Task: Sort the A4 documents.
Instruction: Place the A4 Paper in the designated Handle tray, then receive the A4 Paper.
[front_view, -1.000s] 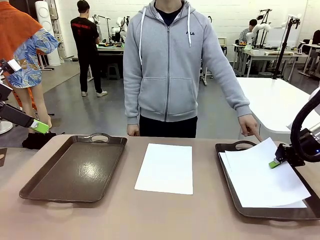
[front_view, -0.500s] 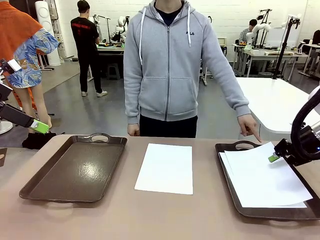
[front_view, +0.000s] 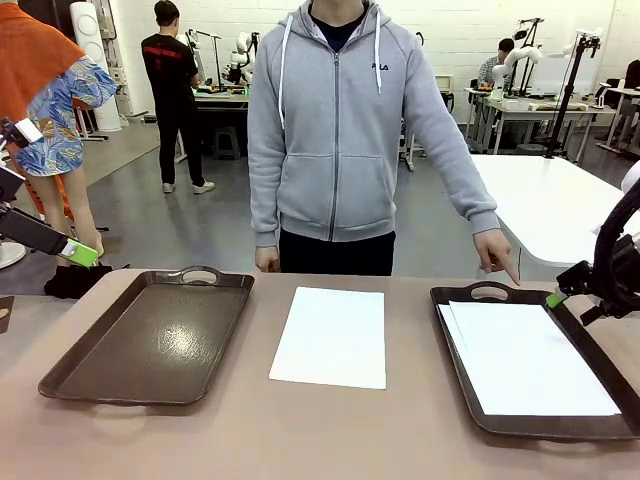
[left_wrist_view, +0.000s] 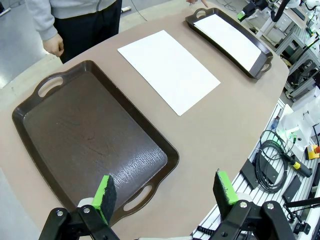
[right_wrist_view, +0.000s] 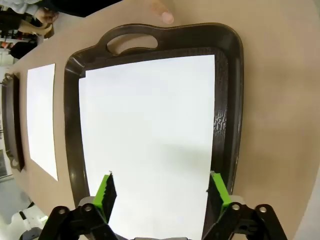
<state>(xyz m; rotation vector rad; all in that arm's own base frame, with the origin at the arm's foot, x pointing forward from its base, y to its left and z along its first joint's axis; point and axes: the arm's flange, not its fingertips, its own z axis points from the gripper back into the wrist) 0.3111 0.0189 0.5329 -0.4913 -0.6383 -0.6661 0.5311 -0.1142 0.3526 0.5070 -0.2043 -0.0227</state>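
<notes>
I see the A4 documents in two places. A stack (front_view: 530, 360) (right_wrist_view: 150, 130) lies flat in the right tray (front_view: 470, 290) (right_wrist_view: 227, 100), and a single sheet (front_view: 330, 335) (left_wrist_view: 167, 70) (right_wrist_view: 42, 120) lies on the table between the trays. My right gripper (front_view: 557, 298) (right_wrist_view: 162, 192) hangs by this tray's far right corner, apart from the paper. Its wrist view shows the jaws wide apart, holding nothing. The front view adds the person's hand (front_view: 497, 250) pointing at the tray's far handle. My left gripper (left_wrist_view: 167, 192) hangs over the left tray (front_view: 150, 335) (left_wrist_view: 85, 135), also spread wide and holding nothing.
</notes>
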